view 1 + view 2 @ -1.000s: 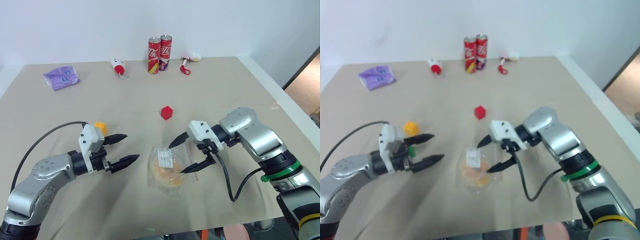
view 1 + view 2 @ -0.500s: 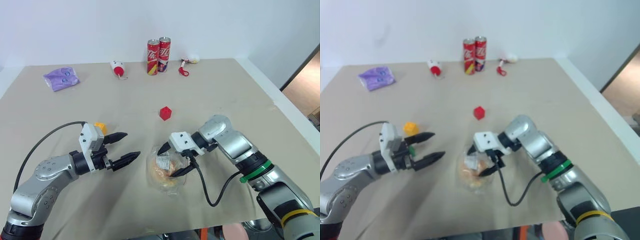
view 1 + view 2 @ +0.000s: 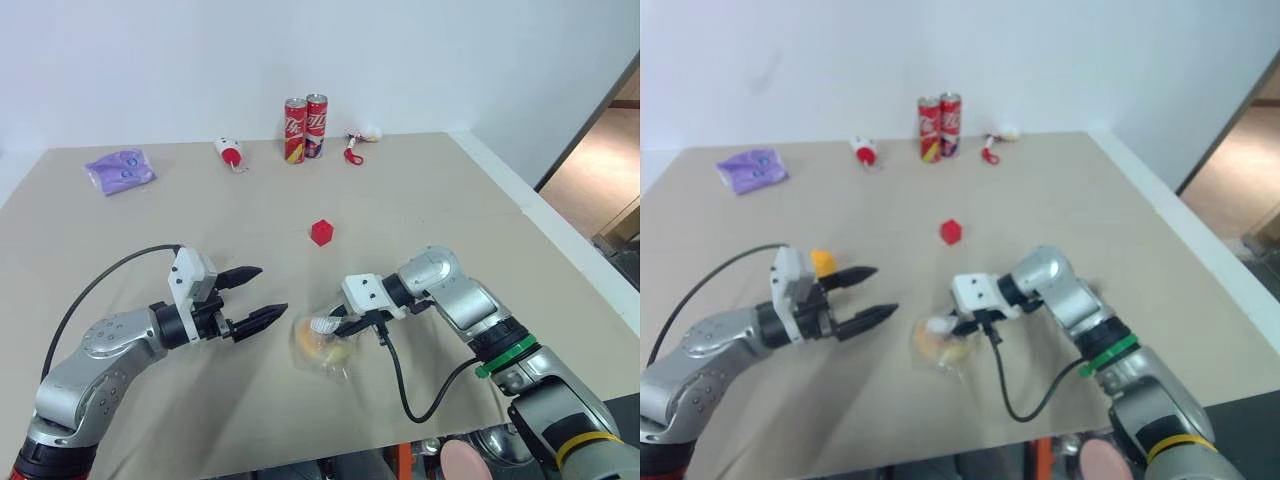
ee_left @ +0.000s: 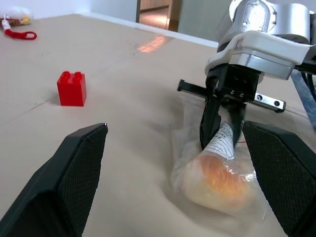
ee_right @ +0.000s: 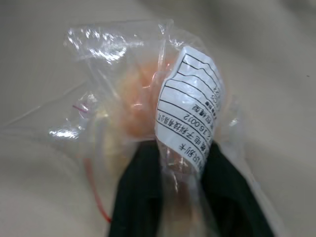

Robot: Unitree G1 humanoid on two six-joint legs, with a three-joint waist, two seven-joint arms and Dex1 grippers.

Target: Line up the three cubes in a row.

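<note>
1. Your right gripper (image 3: 338, 324) has its two black fingers (image 5: 143, 197) pinched on the clear wrapper of a bagged bun (image 4: 217, 177), right at the white label; the fingers squeeze the plastic, and the bun itself bulges just past the fingertips.
2. Your left gripper (image 3: 262, 295) hovers above the table (image 3: 450, 220) with its fingers spread wide and nothing between them; the bun and your right gripper lie just off the fingertips.
3. The red cube (image 3: 321, 233) sits alone on the table, well beyond the tips of both grippers and touching neither.
4. The yellow-orange cube (image 3: 823, 262) lies just behind your left gripper's fingers, beside its white body.
5. You cannot make out the green cube.
6. Two soda cans (image 3: 304, 115) stand at the far edge, well away from both sets of fingers, with a purple pouch (image 3: 122, 169) off towards the far left corner.
</note>
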